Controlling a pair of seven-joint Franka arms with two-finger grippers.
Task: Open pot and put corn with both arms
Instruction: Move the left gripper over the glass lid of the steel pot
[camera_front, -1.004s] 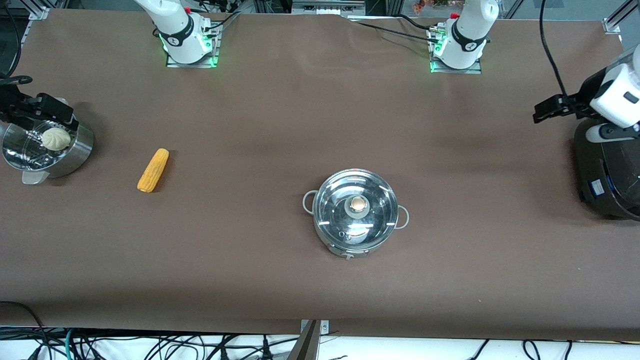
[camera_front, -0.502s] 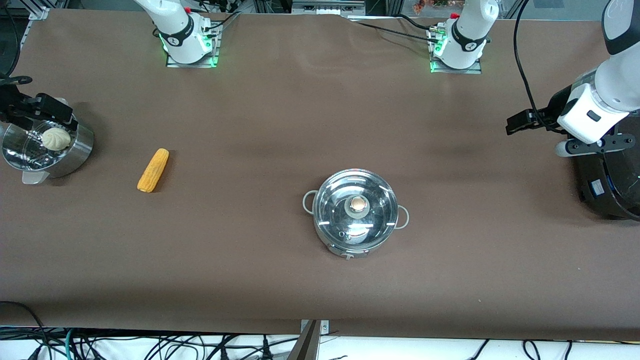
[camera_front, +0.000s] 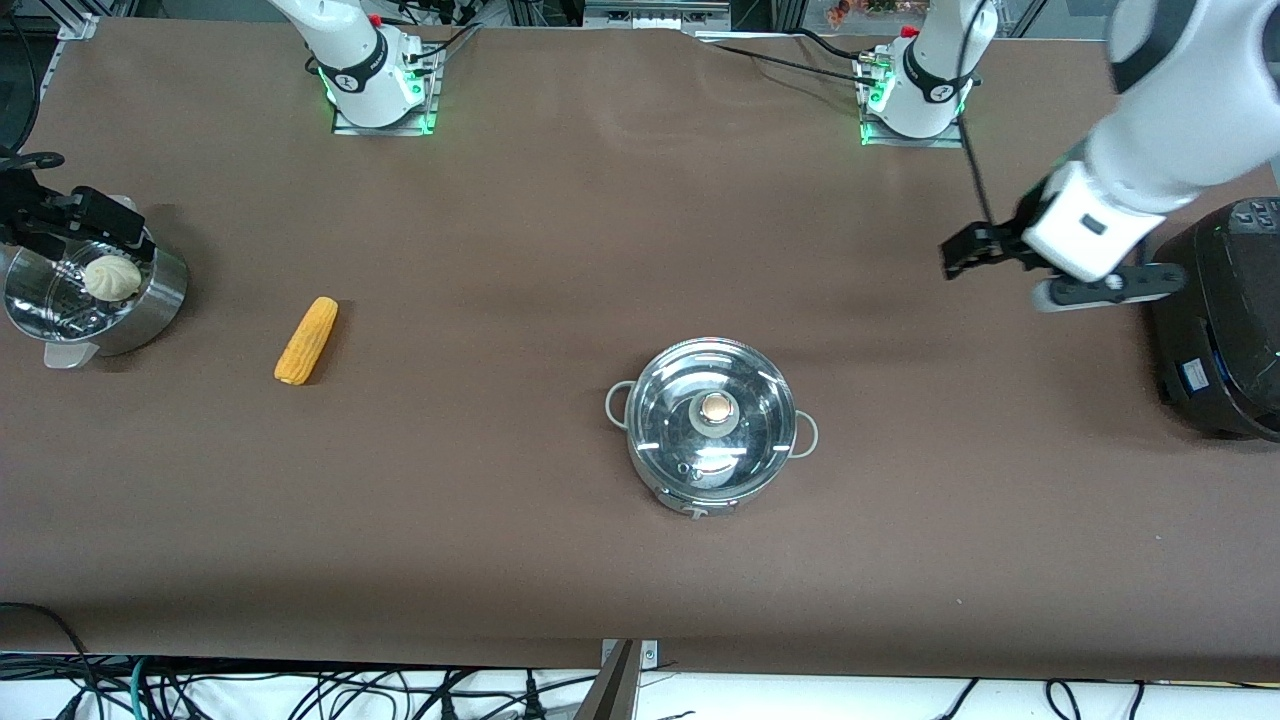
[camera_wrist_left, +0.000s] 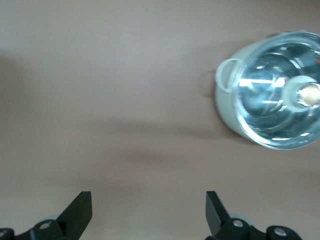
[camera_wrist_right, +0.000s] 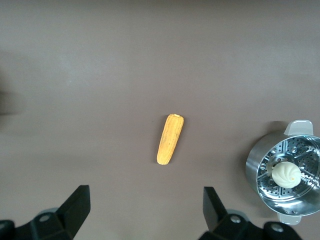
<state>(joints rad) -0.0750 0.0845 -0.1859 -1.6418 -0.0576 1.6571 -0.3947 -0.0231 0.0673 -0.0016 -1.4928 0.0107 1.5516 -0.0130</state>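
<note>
The pot (camera_front: 710, 425) stands in the middle of the table with its glass lid (camera_front: 670, 410) on and the tan knob (camera_front: 715, 407) at the lid's centre. The left wrist view shows the pot (camera_wrist_left: 235, 117) too. The corn (camera_front: 306, 340) lies flat on the table toward the right arm's end and also shows in the right wrist view (camera_wrist_right: 170, 139). My left gripper (camera_front: 957, 256) hangs open and empty over bare table, between the pot and the left arm's end (camera_wrist_left: 148, 200). My right gripper (camera_front: 120, 228) hangs open and empty over the steamer basket's rim (camera_wrist_right: 146, 195).
A steel steamer basket (camera_front: 160, 300) with a white bun (camera_front: 112, 277) stands at the right arm's end, beside the corn. A black round appliance (camera_front: 1215, 330) stands at the left arm's end. Cables hang below the table's edge nearest the front camera.
The left arm has swung from over the black appliance toward the middle of the table, its gripper still open. The right arm, pot and corn have not moved.
</note>
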